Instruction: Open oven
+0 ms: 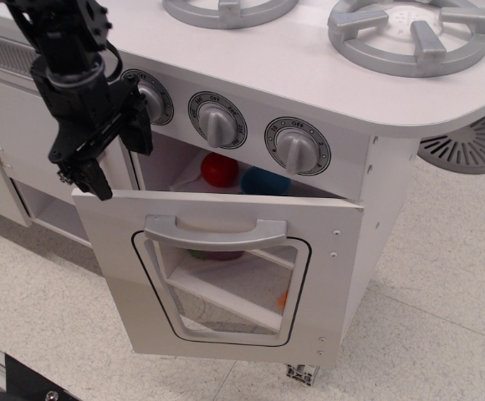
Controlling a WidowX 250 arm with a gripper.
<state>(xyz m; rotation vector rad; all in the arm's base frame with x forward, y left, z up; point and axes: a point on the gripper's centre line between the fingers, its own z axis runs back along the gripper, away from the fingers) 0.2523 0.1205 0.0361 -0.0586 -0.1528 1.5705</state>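
Note:
The oven [251, 251] is the light-grey compartment below three dials [217, 121]. Its door [121, 276], with a rounded clear window and a wide silver bar handle [213, 234], hangs ajar and tilts outward, leaving a gap at the top. My black gripper [123, 170] is at the upper left, just above the door's top left corner. Its fingers [92, 177] are spread apart and hold nothing. I cannot tell whether the lower finger touches the door edge.
A red ball [219, 170] and a blue object [265, 181] sit inside on the oven shelf. Two grey burners [410, 33] are on the white countertop. A plain cabinet door [17, 125] is to the left, and a grey vent disc [468, 146] lies on the speckled floor at right.

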